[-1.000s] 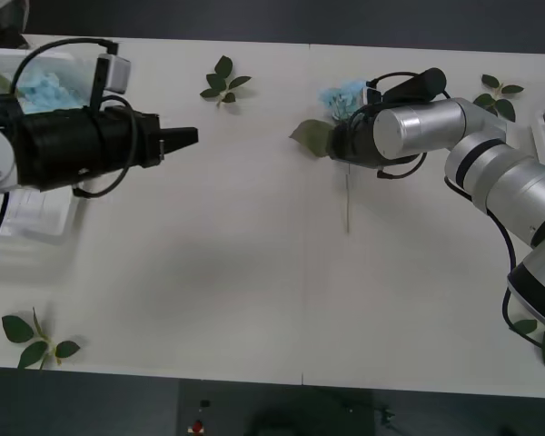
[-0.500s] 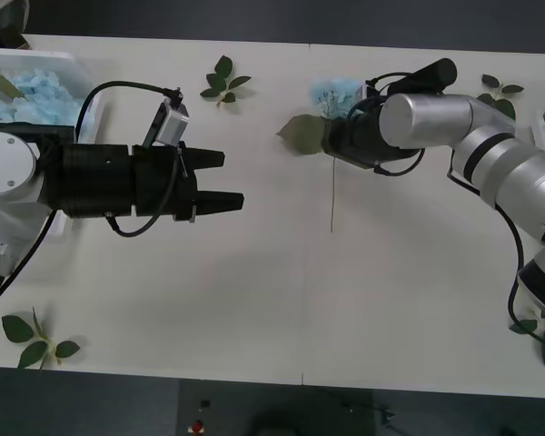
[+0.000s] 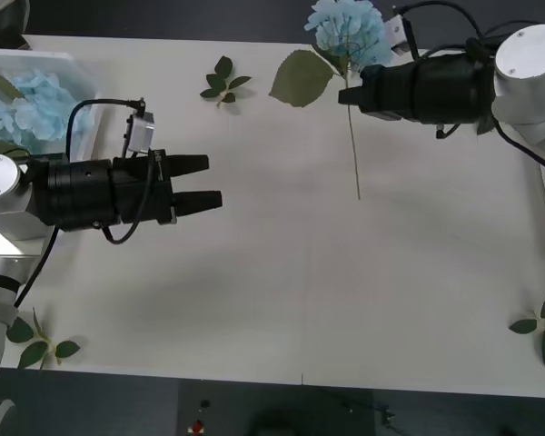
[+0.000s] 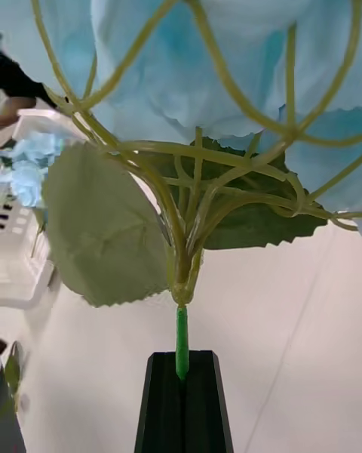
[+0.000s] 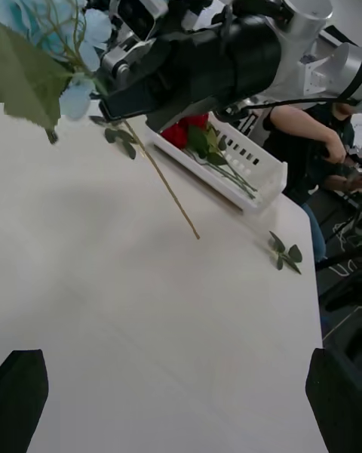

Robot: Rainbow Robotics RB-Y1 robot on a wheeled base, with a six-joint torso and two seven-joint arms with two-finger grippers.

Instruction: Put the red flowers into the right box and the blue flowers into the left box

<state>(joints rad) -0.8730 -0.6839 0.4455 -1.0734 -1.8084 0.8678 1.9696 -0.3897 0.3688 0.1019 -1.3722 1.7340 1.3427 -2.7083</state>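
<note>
Front view: overhead, looking down on the surface (image 3: 282,300). Wrist views: low, facing each other, right one closest; all sharing the blue flower (image 3: 347,27).

- Blue flower (image 3: 348,27): pale fluffy head at twelve o'clock, big leaf, stem hanging down, lifted.
- Left box (image 3: 73,64), ten o'clock: blue flowers (image 3: 23,104) inside.
- Right box (image 5: 253,177): red flowers (image 5: 185,132) inside.

Both arms end in black cylindrical wrist housings behind silver-grey rounded joint shells with white caps. The left gripper (image 3: 207,182) has two black, tapered fingers (image 3: 193,164), a small grey camera block on its wrist and a black cable looping over it. The right gripper (image 3: 347,95) is black too, with thin black cables arching along its wrist.
</note>
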